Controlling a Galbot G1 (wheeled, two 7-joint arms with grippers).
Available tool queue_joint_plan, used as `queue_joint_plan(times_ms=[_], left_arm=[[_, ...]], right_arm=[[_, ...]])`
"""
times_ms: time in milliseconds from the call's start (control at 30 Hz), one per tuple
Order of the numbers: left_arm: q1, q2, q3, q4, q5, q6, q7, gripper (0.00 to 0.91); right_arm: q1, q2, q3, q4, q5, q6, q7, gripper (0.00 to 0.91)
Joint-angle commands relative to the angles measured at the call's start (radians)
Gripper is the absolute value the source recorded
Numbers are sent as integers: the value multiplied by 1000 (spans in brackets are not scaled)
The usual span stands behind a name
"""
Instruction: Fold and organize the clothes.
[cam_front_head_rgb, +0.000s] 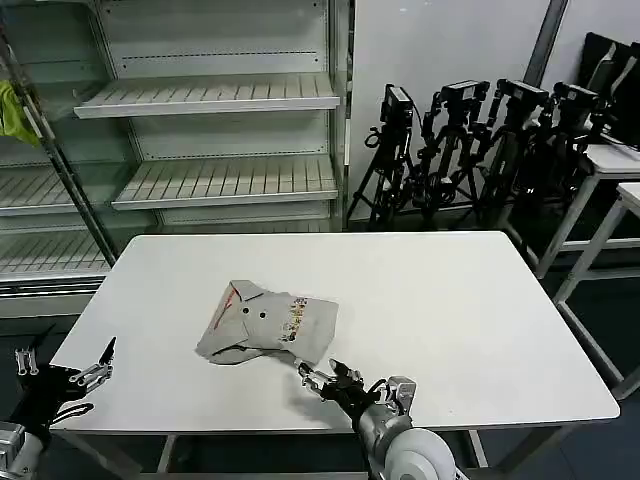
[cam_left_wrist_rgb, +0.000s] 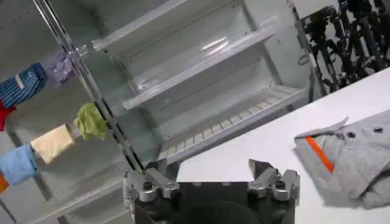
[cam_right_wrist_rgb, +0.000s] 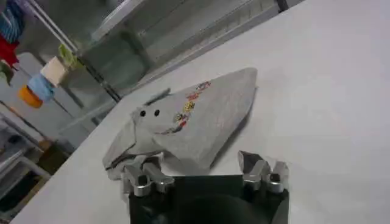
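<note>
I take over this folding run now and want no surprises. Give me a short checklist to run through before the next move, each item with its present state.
1. Right gripper free of cloth: ok, jaws open, nothing between them, at the table's near edge just short of the shirt.
2. Left gripper free: ok, jaws open and empty, beside the table's near left corner.
3. Shirt fully on the table: ok, it lies near the middle, away from every edge.
4. Shirt folded flat: not ok, it is bunched, collar with orange stripe turned up.
5. A second shirt underneath: cannot tell.
</note>
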Motion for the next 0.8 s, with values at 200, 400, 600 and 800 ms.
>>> queue_joint_plan(times_ms=[200, 400, 600, 800], left_arm=[[-2, -23, 13, 3, 8, -13, 0, 907], [-3, -37, 23, 6, 15, -29, -1, 907], [-3, -46, 31, 3, 17, -37, -3, 907], [-4, -49, 40, -10, 17, -39, -3, 907]], right_arm=[[-3, 39, 6, -28, 4, -2, -15, 0], [-11, 35, 17, -21, -5, -1, -20, 0], [-21, 17, 43, -1, -6, 0, -20, 0], [-42, -67, 87, 50, 0, -2, -13, 0]])
